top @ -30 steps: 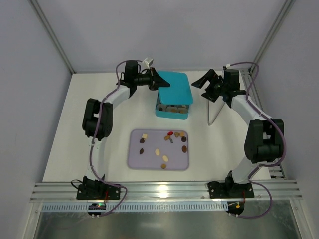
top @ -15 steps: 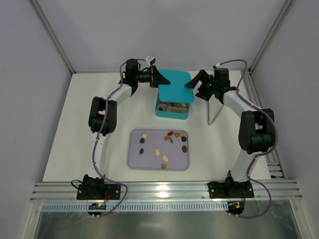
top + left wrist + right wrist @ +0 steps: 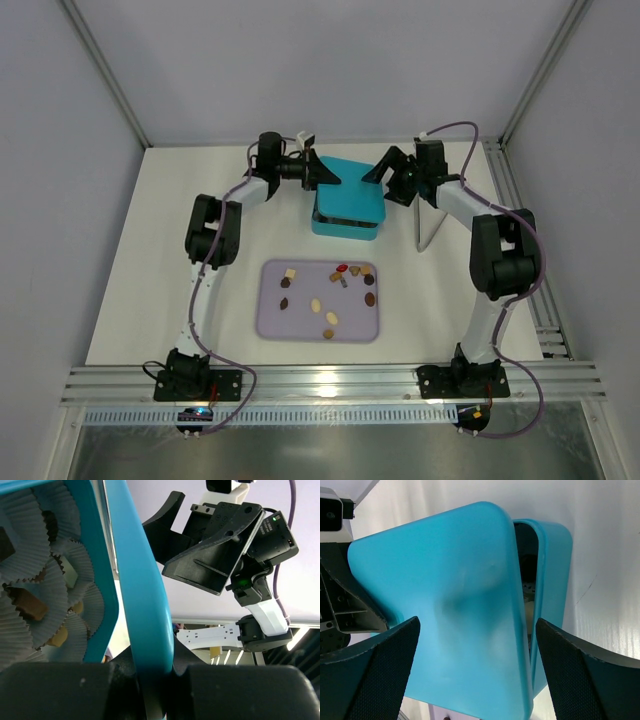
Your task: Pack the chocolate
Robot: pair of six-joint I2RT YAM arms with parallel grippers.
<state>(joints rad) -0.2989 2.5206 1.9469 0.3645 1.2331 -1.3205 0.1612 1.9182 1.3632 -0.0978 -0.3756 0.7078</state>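
Several chocolate (image 3: 330,318) pieces, brown, tan and cream, lie on the lavender tray (image 3: 268,330). More chocolate (image 3: 27,606) sits in paper cups (image 3: 20,545) inside the teal box (image 3: 345,226). My left gripper (image 3: 325,175) is shut on the left edge of the teal lid (image 3: 350,185), which hangs just over the box. In the left wrist view the lid (image 3: 142,605) stands edge-on between my left gripper's (image 3: 150,680) jaws. My right gripper (image 3: 380,175) is open at the lid's right end. In the right wrist view my right gripper (image 3: 477,670) straddles the lid (image 3: 455,590) without touching it; beside it, the box (image 3: 552,580) shows a dark gap.
A thin metal stand (image 3: 428,225) rises just right of the box, under my right forearm. The tray lies in front of the box, nearer the arm bases. White walls and frame posts enclose the table.
My left gripper has carried the lid down over the box, hiding the cups from above. My right gripper has swung left to the lid's right end, still open.
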